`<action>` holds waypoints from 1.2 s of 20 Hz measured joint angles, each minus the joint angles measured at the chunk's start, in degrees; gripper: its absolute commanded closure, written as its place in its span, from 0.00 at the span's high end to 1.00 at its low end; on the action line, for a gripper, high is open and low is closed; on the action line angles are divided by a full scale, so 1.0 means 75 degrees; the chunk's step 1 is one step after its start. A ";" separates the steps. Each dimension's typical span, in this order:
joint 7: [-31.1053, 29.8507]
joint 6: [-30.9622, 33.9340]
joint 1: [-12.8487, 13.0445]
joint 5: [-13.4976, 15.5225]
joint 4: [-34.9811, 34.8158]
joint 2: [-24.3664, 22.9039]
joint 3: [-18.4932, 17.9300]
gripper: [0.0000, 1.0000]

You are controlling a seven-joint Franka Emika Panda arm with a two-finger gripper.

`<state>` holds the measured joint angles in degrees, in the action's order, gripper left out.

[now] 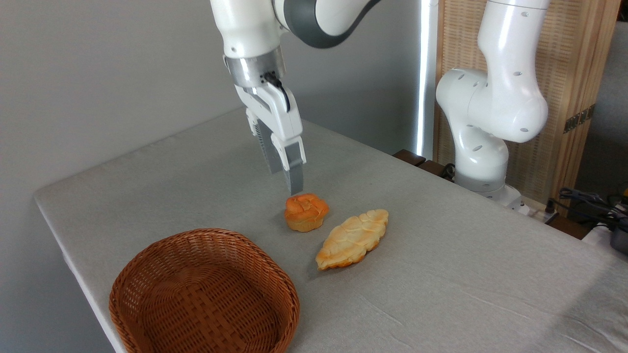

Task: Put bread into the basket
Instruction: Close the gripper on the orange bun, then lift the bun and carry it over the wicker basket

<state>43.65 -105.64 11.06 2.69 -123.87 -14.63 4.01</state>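
Grey table (441,294) bears the bread (306,212) just below the claw (289,184), which is wide open.

We see a grey cloth-covered table (441,284). Wicker basket (203,294) sits at the front edge near the left corner. Round orange bun (306,212) lies mid-table, flat leaf-shaped bread (352,239) just beside it, toward the right edge. Both lie apart from the basket.

Soft even daylight, faint shadows, sharp focus
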 measured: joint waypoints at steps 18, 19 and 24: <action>0.0499 -0.1717 0.0192 -0.0001 -0.1602 0.0009 0.0002 0.24; 0.0499 -0.1717 0.0216 -0.0001 -0.1602 0.0009 0.0008 0.24; 0.0499 -0.1717 0.0280 -0.0001 -0.1609 0.0009 0.0027 0.24</action>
<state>47.39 -118.52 13.16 2.69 -135.94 -14.56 4.21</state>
